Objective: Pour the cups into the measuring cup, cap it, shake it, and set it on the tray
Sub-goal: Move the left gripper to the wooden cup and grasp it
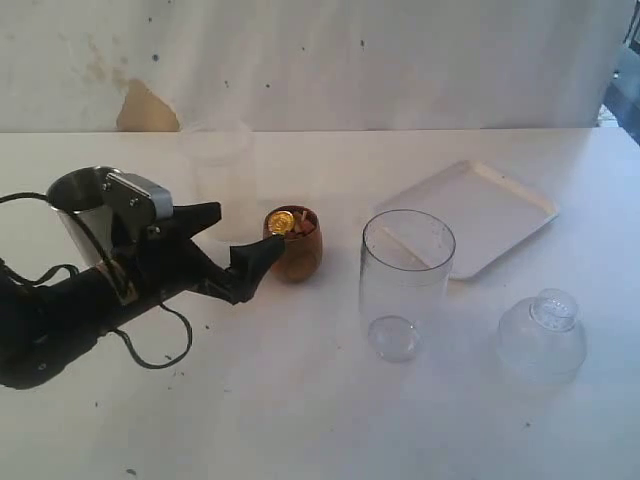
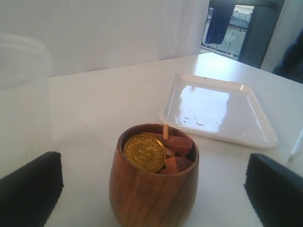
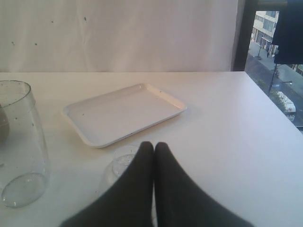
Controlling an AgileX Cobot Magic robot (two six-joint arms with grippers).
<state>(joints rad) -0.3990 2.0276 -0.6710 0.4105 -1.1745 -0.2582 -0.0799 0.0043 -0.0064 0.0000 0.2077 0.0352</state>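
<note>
Tray one, wooden cup one, lid one

Soft window daylight, glare on the tray, slightly blurred.

Left claw agape, right claw closed

- Left arm: mostly matte black casing.
- Grey metal housing at 12 o'clock of the wrist.
- Thin black cable at 6 o'clock of the arm.
- Left gripper, right gripper: black tapered fingers.
</note>
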